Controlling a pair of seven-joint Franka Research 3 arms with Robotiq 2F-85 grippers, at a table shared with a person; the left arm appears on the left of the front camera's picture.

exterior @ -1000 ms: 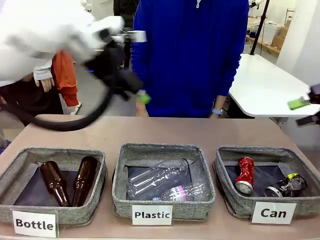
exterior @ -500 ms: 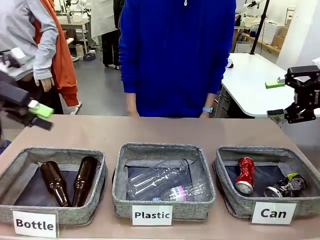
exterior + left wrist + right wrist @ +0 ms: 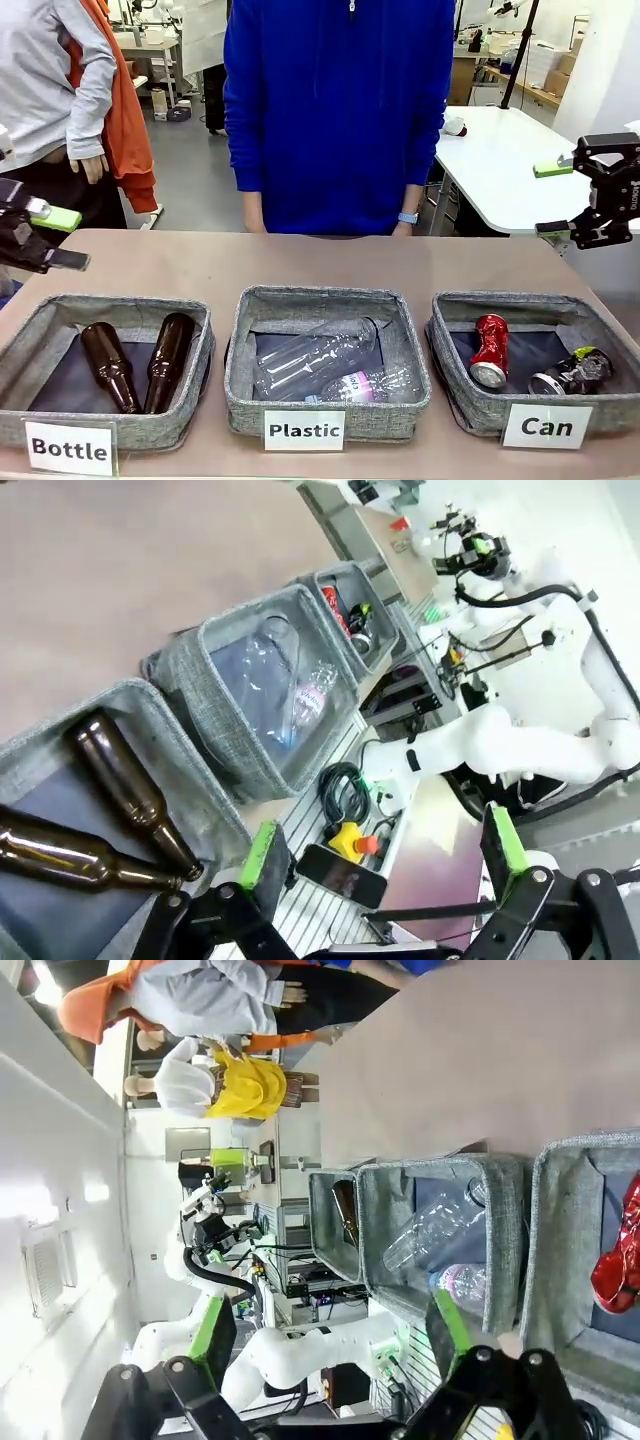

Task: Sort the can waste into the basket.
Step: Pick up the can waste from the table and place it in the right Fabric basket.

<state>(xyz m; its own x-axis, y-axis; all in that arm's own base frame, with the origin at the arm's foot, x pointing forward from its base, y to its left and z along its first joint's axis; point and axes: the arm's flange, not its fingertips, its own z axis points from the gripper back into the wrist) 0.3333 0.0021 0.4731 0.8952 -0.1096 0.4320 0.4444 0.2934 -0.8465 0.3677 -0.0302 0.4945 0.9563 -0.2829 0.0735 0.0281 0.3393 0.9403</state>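
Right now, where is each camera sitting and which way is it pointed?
Front view: fixed between the arms, looking across the table at the person; both open hands show, left hand, right hand.
Left wrist view: on the left arm, looking down past its green fingers at the Bottle basket and beyond.
Right wrist view: on the right arm, rolled sideways, its fingers at the bottom.
Shared: all three show the Can basket holding the red can.

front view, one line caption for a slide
Two crushed cans lie in the "Can" basket; both tools open, clear of the bins.
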